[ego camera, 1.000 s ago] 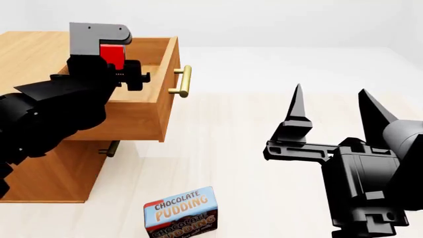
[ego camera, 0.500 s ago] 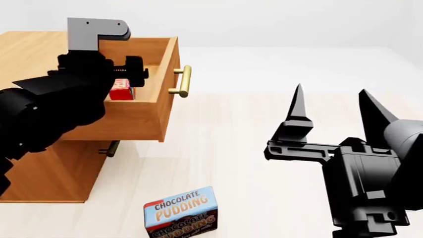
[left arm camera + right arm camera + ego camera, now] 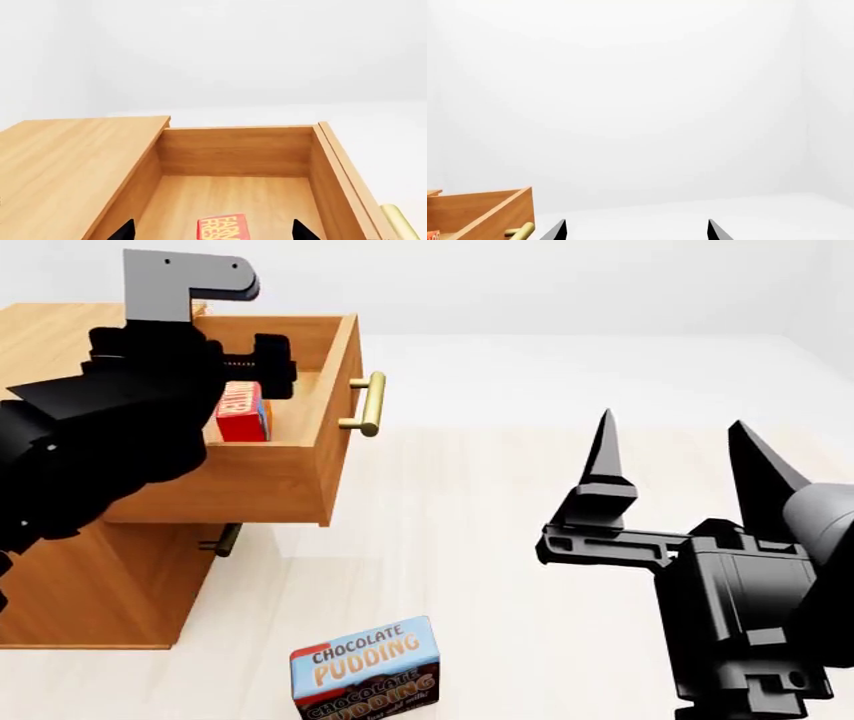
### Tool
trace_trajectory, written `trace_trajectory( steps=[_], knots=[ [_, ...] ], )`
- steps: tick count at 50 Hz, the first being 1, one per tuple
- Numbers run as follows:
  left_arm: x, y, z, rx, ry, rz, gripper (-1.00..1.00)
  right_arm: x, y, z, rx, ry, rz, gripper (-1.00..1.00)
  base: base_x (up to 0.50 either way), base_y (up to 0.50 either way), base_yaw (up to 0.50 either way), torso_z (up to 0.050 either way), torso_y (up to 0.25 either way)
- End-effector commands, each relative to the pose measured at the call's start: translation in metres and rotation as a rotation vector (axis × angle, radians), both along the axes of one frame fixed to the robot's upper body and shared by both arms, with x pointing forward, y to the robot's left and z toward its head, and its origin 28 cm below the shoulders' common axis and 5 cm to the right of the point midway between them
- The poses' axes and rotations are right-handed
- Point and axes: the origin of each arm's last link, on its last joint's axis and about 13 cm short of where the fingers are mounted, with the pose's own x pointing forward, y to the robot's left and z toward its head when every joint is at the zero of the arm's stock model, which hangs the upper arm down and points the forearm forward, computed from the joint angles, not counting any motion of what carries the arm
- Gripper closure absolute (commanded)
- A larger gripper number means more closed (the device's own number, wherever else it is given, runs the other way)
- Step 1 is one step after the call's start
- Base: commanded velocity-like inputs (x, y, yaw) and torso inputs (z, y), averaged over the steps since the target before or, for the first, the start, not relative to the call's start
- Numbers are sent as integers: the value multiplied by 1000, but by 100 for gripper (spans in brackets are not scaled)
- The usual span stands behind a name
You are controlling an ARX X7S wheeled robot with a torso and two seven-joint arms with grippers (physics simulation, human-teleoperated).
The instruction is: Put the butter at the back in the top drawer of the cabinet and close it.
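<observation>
The butter [image 3: 242, 412], a small red-orange box, rests on the floor of the open top drawer [image 3: 274, 478] of the cabinet [image 3: 60, 345]. In the left wrist view the butter [image 3: 222, 228] lies between my left gripper's two spread fingertips [image 3: 124, 231] without touching either. My left gripper [image 3: 212, 232] is open and empty, just above the drawer; in the head view its arm hides the fingers. My right gripper [image 3: 671, 445] is open and empty, held in the air to the right of the cabinet. It also shows in the right wrist view [image 3: 636, 230].
The drawer's brass handle [image 3: 372, 403] sticks out toward the right arm. A lower drawer's handle [image 3: 223, 538] shows under the open drawer. A Chocolate Pudding box [image 3: 364, 668] lies on the floor in front of the cabinet.
A second ago my left gripper held the butter above the drawer. It has let go, the butter has dropped onto the drawer floor, and the arm has drawn back a little. The right arm barely moved.
</observation>
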Motion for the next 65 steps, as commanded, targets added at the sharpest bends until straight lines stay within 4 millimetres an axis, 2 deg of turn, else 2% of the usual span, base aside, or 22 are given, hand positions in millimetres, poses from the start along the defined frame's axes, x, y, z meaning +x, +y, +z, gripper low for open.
trace_trajectory(
  steps=[1, 9, 16, 33, 41, 51, 60, 65],
  knots=[
    [-11, -8, 11, 23, -61, -45, -100, -1, 1, 1, 2, -2, 3, -100, 0, 0, 0, 0, 0],
    [-30, -26, 16, 57, -145, -148, -100, -1, 1, 4, 2, -7, 3, -100, 0, 0, 0, 0, 0],
    [-52, -52, 22, 97, -231, -265, -100, -3, 1, 5, 3, -11, 2, -100, 0, 0, 0, 0, 0],
    [-77, -107, 18, 140, -330, -462, -100, -8, -2, 6, 3, -14, 4, -100, 0, 0, 0, 0, 0],
    [-89, -130, 4, 137, -350, -572, -100, -9, -2, 6, 1, -15, 4, -100, 0, 0, 0, 0, 0],
    [-97, -153, -30, 125, -314, -657, -100, -10, -3, 7, -5, -17, 8, -100, 0, 0, 0, 0, 0],
    [-99, -159, -68, 88, -261, -705, -100, -11, -3, 4, -4, -16, 12, -100, 0, 0, 0, 0, 0],
    [-95, -159, -77, 72, -239, -701, -100, -11, -4, 3, -2, -15, 12, -100, 0, 0, 0, 0, 0]
  ],
)
